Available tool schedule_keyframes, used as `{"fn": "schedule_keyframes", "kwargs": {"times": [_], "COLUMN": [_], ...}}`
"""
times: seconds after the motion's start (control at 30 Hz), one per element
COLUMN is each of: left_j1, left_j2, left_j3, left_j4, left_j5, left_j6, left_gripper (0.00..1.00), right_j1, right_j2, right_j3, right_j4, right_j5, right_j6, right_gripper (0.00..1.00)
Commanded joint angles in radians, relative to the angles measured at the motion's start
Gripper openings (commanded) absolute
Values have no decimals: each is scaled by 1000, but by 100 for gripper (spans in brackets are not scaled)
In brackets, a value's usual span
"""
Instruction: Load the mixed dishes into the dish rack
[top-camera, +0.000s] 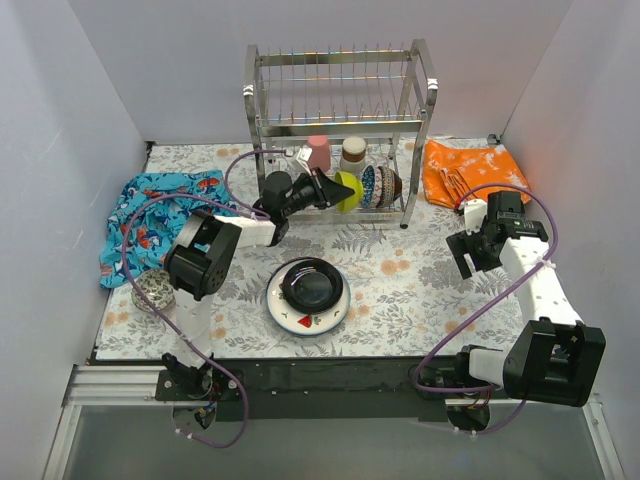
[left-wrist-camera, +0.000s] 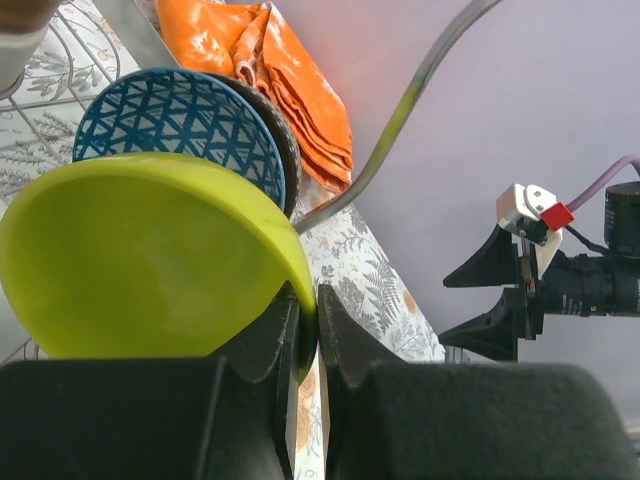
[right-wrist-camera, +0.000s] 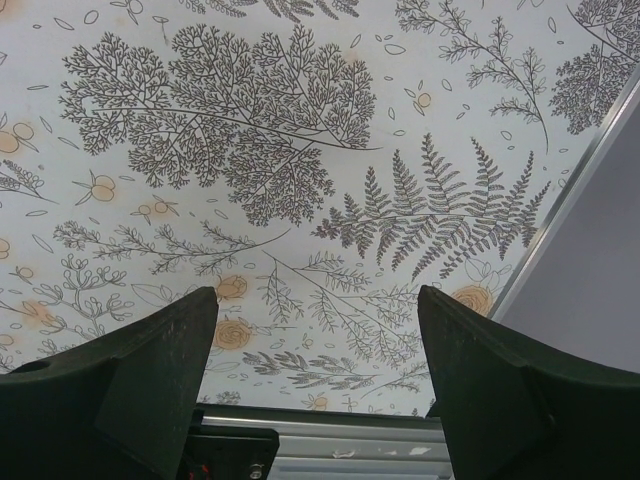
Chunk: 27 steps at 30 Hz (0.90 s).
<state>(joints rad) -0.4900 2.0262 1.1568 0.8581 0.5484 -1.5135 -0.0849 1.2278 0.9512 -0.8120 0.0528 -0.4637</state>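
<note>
The chrome dish rack (top-camera: 340, 75) stands at the back centre. My left gripper (top-camera: 328, 190) is shut on the rim of a lime bowl (top-camera: 349, 191) and holds it on edge at the rack's lower shelf. In the left wrist view the lime bowl (left-wrist-camera: 140, 260) leans against a blue patterned bowl (left-wrist-camera: 170, 120), and my gripper (left-wrist-camera: 308, 330) pinches its rim. A pink cup (top-camera: 318, 152) and a white and brown cup (top-camera: 352, 155) stand on the lower shelf. A black plate (top-camera: 308, 285) lies on the white blue-rimmed plate (top-camera: 298, 322). My right gripper (top-camera: 467, 255) is open and empty over the mat (right-wrist-camera: 318, 320).
A patterned bowl (top-camera: 152, 290) sits at the left by my left arm's base. A blue cloth (top-camera: 140, 215) lies at the left and an orange cloth (top-camera: 470, 170) at the back right, beside the rack. A dark bowl (top-camera: 391, 185) stands behind the blue patterned one.
</note>
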Motion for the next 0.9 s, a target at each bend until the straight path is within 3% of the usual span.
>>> {"fn": "schedule_keyframes", "kwargs": {"times": [0.0, 0.27, 0.63, 0.77, 0.87], "left_j1": [14, 45, 94, 94, 93], "left_j2": [63, 181, 238, 217, 186], "left_j3": [109, 237, 251, 250, 262], "left_j4": [119, 142, 108, 20, -51], "left_j5": [11, 125, 217, 217, 220], "left_j6": [-56, -125, -159, -81, -18], "left_gripper": [0, 0, 0, 41, 53], "right_j1": [-6, -7, -6, -6, -6], "right_j2": [9, 36, 93, 95, 90], "right_j3": [11, 9, 41, 44, 34], "right_j4": [-18, -29, -9, 5, 13], "right_j5": [16, 21, 1, -13, -25], "right_j6": [-4, -6, -9, -7, -7], "right_gripper": [89, 89, 89, 89, 89]}}
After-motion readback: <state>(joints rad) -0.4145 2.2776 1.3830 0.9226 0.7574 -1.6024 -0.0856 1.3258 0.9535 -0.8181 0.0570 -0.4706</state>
